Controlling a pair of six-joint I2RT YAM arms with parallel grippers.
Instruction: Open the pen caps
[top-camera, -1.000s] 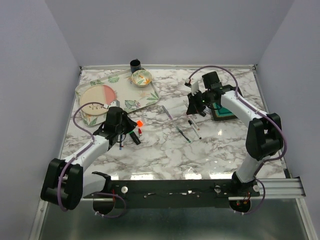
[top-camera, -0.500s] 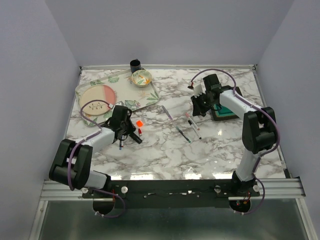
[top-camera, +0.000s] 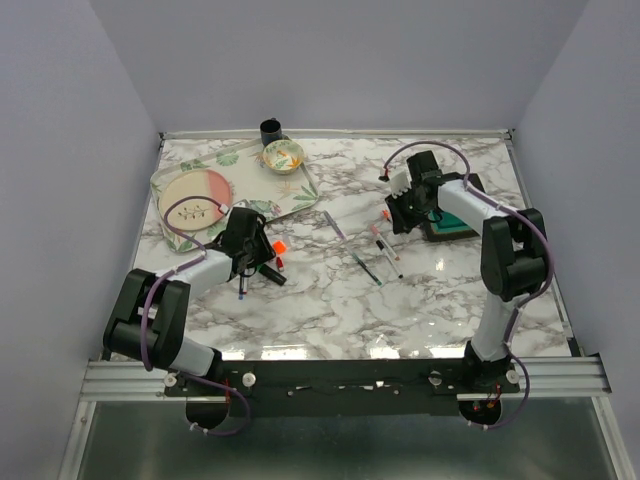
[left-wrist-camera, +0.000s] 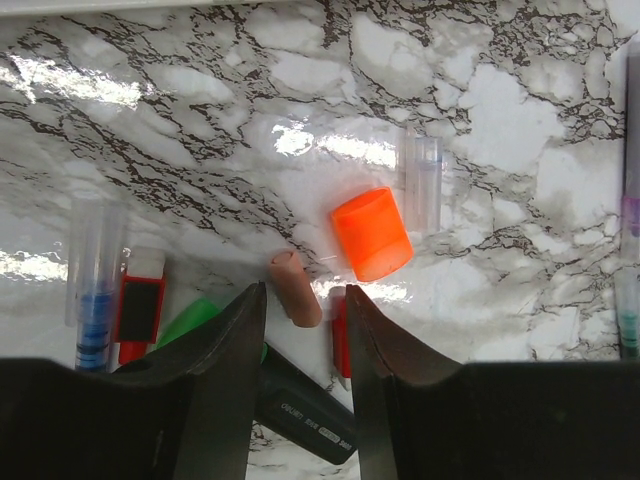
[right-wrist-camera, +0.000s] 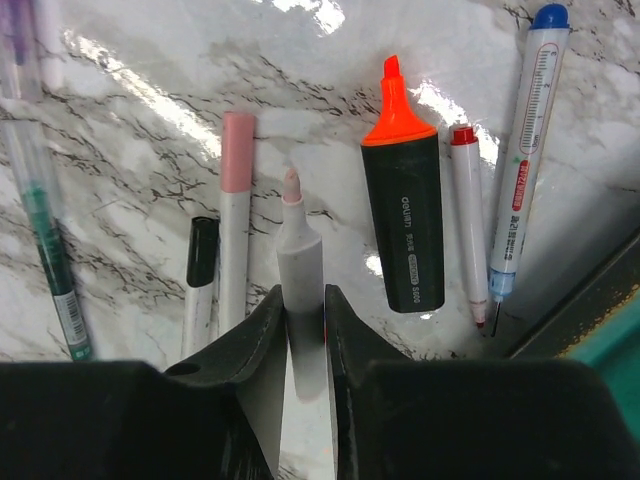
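Observation:
In the left wrist view my left gripper (left-wrist-camera: 303, 296) is open, low over the table. A loose pink cap (left-wrist-camera: 295, 288) lies just ahead of its tips. An orange cap (left-wrist-camera: 372, 233), a clear cap (left-wrist-camera: 422, 180) and a red cap (left-wrist-camera: 340, 340) lie close by. A black highlighter with a green end (left-wrist-camera: 300, 398) lies under the jaws. My right gripper (right-wrist-camera: 305, 297) is slightly open around a grey pen (right-wrist-camera: 302, 255) with a bare pink tip. Beside it lie an uncapped orange highlighter (right-wrist-camera: 403, 220), a red-tipped pen (right-wrist-camera: 468, 220), a blue-capped pen (right-wrist-camera: 525, 160) and a pink-capped pen (right-wrist-camera: 237, 220).
A leaf-patterned tray (top-camera: 290, 195) with a plate, a bowl (top-camera: 283, 155) and a black cup (top-camera: 270, 129) stand at the back left. A teal box (top-camera: 452, 218) sits right behind my right gripper (top-camera: 400, 213). More thin pens (top-camera: 365, 265) lie mid-table, right of my left gripper (top-camera: 255, 257).
Both arms have dropped lower. The left gripper has come almost straight down over the loose caps. The right gripper has shifted slightly right, toward the teal box.

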